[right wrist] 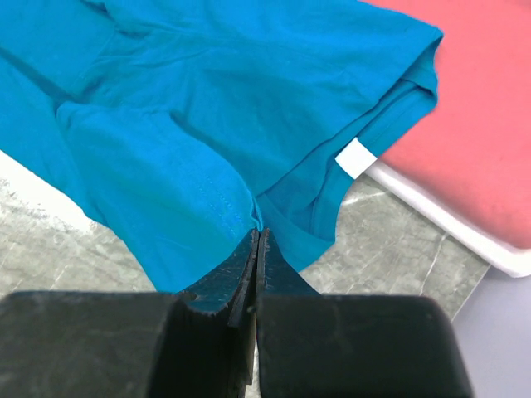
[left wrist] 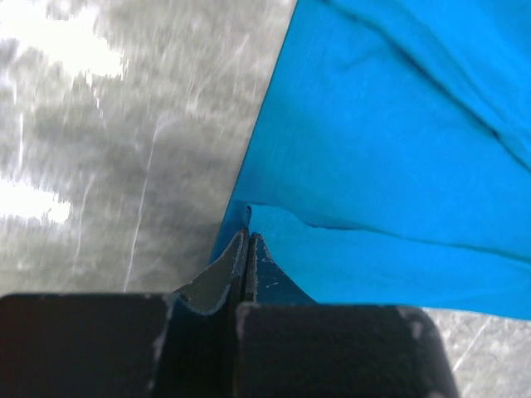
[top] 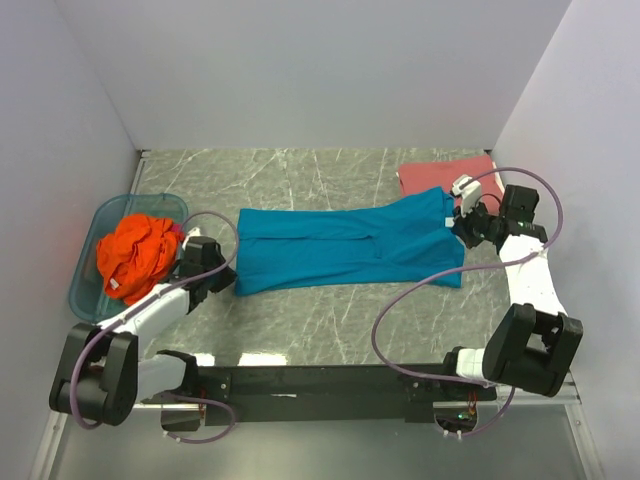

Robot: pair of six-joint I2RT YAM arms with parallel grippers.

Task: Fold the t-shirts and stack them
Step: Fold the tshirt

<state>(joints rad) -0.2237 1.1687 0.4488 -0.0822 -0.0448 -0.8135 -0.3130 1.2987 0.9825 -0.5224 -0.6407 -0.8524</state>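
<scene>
Your teal t-shirt (top: 345,245) lies spread across the middle of the counter (top: 300,330), stretched lengthwise from left to right, with long soft creases running along it. Its neck end points right, toward the back right corner, and its straight hem end faces left.

Your left hand (top: 222,280) sits at the near left corner of that shirt. In the left wrist view the left hand (left wrist: 247,240) has its fingers pressed together, with a small ridge of teal cloth drawn up into their tips, so it is clamped on the shirt's edge. Bare counter shows to the left of that edge.

Your right hand (top: 462,232) is at the opposite end, by the neck. The right wrist view shows the right hand (right wrist: 257,236) closed tight on teal cloth just beside the collar opening, where a white label (right wrist: 356,157) shows inside the neckband.

The red t-shirt (top: 445,172) lies flat in the back right corner, and the teal shirt's neck end overlaps its near edge. In the right wrist view the red t-shirt (right wrist: 481,124) has a white edge showing along its lower side.

The orange t-shirt (top: 135,250) is bunched in a heap inside the translucent blue tub (top: 82,285) at the left side of the counter, just beside your left arm.
</scene>
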